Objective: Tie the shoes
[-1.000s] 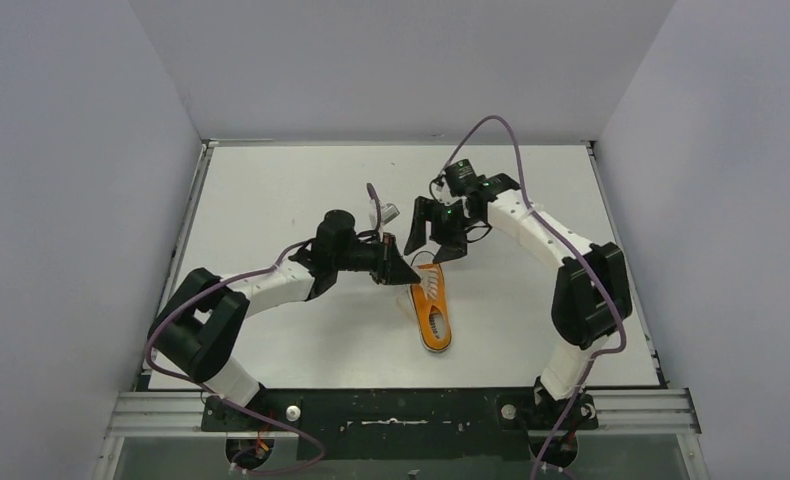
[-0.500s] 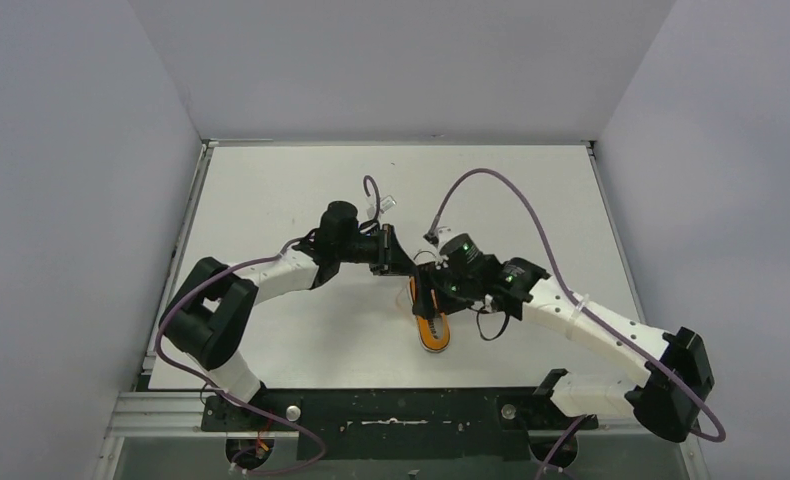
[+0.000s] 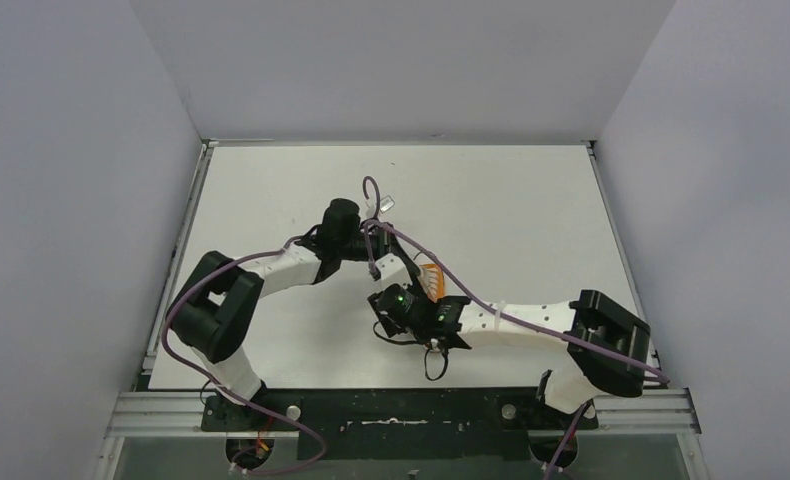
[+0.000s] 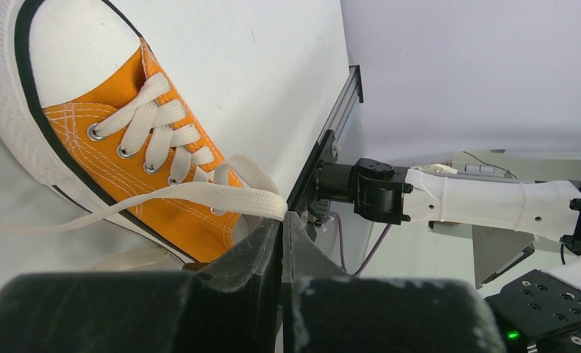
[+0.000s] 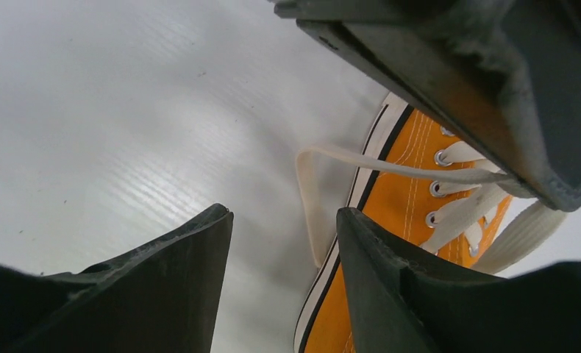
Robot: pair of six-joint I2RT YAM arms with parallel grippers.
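Black fingers of the left gripper (image 4: 282,220) are pinched together on a whitish lace (image 4: 199,193); just beyond them the orange canvas sneaker (image 4: 82,162) lies on the white table (image 4: 273,73). The right gripper (image 5: 284,215) is partly open and empty, the sneaker just past its finger

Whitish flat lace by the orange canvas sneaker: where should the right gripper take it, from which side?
Pinch the whitish flat lace on its free run beside the sole, from the table side: it stands clear of the orange canvas sneaker, ahead of the open right gripper.
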